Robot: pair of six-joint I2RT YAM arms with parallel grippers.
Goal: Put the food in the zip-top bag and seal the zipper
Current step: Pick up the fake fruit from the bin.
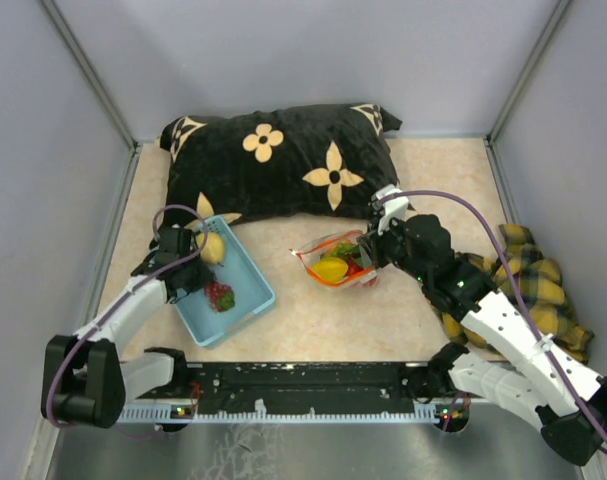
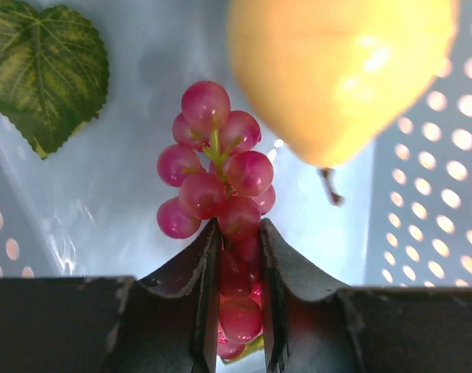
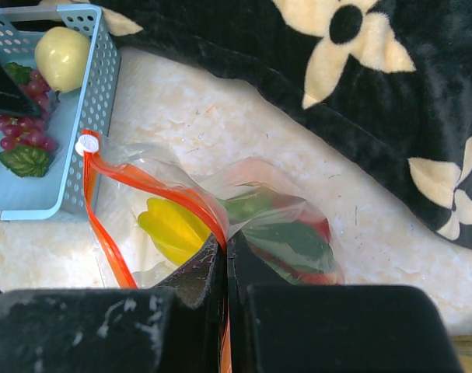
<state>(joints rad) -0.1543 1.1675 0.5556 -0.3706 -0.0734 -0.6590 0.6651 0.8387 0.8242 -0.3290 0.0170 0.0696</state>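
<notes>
While L tool (image 2: pixel 239 231) grips grapes (image 2: pixel 208 159), R tool (image 3: pixel 226 242) pinches bag (image 3: pixel 278 233)

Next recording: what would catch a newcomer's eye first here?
The black flowered pillow stretches across the back. In the blue basket at left, the left claw grips purple grapes beside a yellow pear. At centre, the right claw pinches the bag at its red zipper, fruit already inside.

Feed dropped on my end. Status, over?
Left hand shut on purple grapes in basket. Right hand pinching bag at zipper, fruit inside. Pear close beside grapes.
</notes>
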